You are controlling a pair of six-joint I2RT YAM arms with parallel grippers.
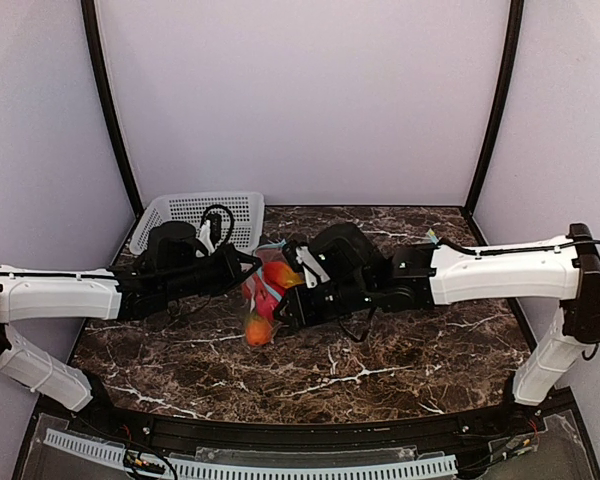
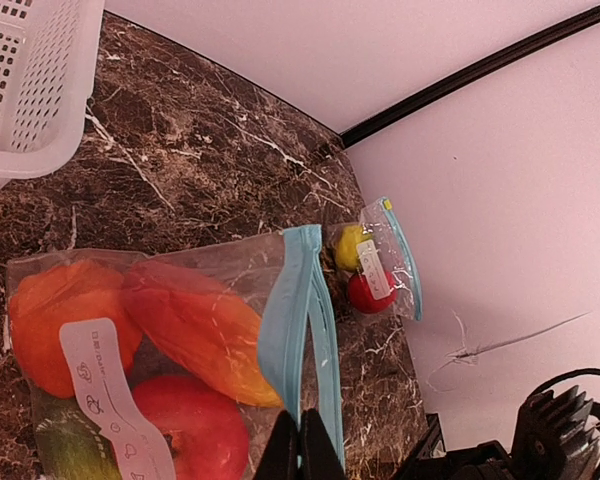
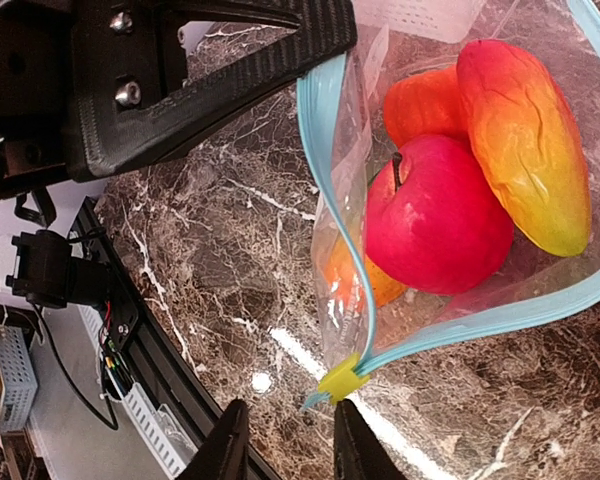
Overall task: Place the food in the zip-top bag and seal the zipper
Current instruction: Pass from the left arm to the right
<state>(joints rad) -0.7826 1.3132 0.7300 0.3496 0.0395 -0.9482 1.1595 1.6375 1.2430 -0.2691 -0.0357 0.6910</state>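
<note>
Status, near to far.

Right gripper (image 3: 290, 415): jaws partly apart, nothing visible between them. The yellow clip (image 3: 341, 381) at the end of the zipper sits just past the fingertips, close to one finger. The right wrist view doesn't show contact, so I'm not calling it a grip.

Bag (image 3: 345, 180): lies mid-table on the marble table (image 1: 380, 370), between the two arms. The fruit is inside:
- a red apple (image 3: 435, 225)
- a yellow-orange mango-shaped piece (image 3: 525, 140)
- an orange piece (image 3: 420, 100) behind those
- something green (image 2: 70, 450) low in the left wrist view

The top view shows one orange piece at the bag's near end. It looks to be under the film, but I can't confirm that. The other fruit I can see, a yellow and a red piece, is in a second small bag at the back right.

Zipper (image 2: 292, 300): not sealed. From the clip the two blue tracks fork apart, one toward the left gripper and one off to the side, so the mouth gapes.

Left gripper (image 2: 300, 448): fully closed, pinching the blue zipper edge and keeping that side of the mouth raised.

Basket (image 1: 180, 208): white mesh, far left behind the left arm, close to the bag.

Judgement: loading looks done and sealing hasn't started. Remaining steps:
1. The right gripper takes the clip end.
2. It presses the tracks together.
3. It runs along toward the left gripper's hold.

Risk: loose film or a bulging fruit could keep the tracks apart, or the thin edge could slip out of the pinch.
</note>
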